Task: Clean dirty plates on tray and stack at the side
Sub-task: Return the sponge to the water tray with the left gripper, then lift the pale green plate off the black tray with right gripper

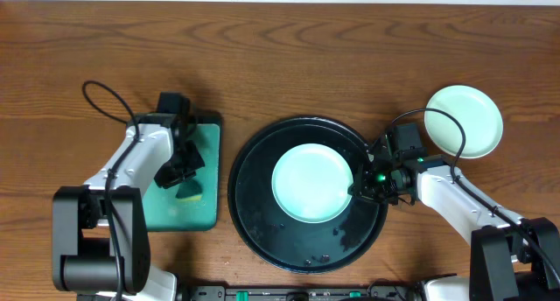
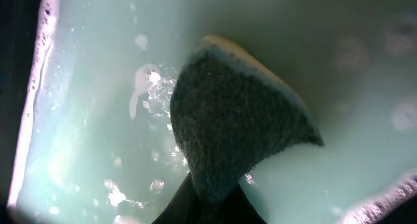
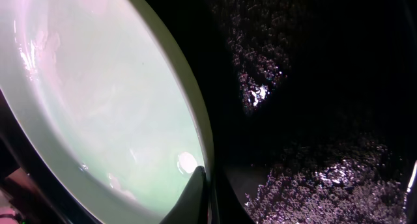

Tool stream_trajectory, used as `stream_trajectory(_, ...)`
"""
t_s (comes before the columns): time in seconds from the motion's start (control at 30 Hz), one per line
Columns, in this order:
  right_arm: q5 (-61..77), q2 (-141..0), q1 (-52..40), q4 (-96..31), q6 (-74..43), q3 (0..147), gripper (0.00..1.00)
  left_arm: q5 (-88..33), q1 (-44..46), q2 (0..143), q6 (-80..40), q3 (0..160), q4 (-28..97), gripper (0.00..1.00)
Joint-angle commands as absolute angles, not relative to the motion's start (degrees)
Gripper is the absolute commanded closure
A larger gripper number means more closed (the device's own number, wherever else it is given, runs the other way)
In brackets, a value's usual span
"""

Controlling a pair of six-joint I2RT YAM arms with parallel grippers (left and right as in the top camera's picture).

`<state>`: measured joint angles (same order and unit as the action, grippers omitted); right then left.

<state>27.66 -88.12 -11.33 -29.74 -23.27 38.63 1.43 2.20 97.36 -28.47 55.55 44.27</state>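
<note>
The large black tray [image 1: 254, 227] lies in the middle of the desk [image 1: 262, 56] and it holds one pale mint plate [image 1: 311, 181], a little to the far right of the tray's centre. The bare black floor of the tray is wet, with many small drops and bubbles on it, mostly on the near side. The right gripper [image 1: 360, 187] is at the right rim of this plate and its jaws are closed on the rim; the right wrist view shows one dark finger lying over the plate's edge. The plate looks glossy and wet, with a soft shine and a few small drops near the rim. A second plate [image 1: 464, 120], also pale, lies on the desk at the far right, outside the tray. On the left is a smaller teal tray [image 1: 208, 143] with a film of water in it. The left gripper [image 1: 179, 171] is over it, and its jaws pinch a sponge [image 2: 234, 120] with a dark rough face and a yellow edge, which rests on the wet teal floor.
</note>
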Motion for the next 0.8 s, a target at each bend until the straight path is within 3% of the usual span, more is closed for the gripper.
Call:
stream_trajectory(0.0,26.0,-88.4,-11.5,-30.0,-22.0,38.6,0.99,1.0,-0.1,97.0,-27.6,53.6,42.9,0.85)
stream_trajectory(0.07,26.0,-88.4,-11.5,-30.0,-22.0,38.6,0.99,0.7,-0.4,96.8,-25.5,53.6,42.9,0.54)
stream_trajectory(0.17,26.0,-88.4,-11.5,-30.0,-22.0,38.6,0.99,0.6,-0.3,95.7,-25.1,54.0,43.4,0.38)
stream_trajectory(0.43,26.0,-88.4,-11.5,-30.0,-22.0,38.6,0.99,0.6,0.9,80.9,-25.2,55.8,47.2,0.34)
stream_trajectory(0.47,26.0,-88.4,-11.5,-29.9,-22.0,38.6,0.99,0.6,1.2,78.4,-25.3,55.9,47.8,0.32)
stream_trajectory(0.5,26.0,-88.4,-11.5,-29.9,-22.0,38.6,0.99,0.4,1.5,74.8,-25.6,56.0,48.6,0.22)
stream_trajectory(0.53,26.0,-88.4,-11.5,-29.8,-22.0,38.6,0.99,0.4,1.8,72.0,-25.8,56.1,49.3,0.21)
stream_trajectory(0.77,30.1,-88.2,-11.5,-26.3,-21.2,38.6,0.99,0.2,3.4,52.7,-25.7,56.1,51.4,0.20)
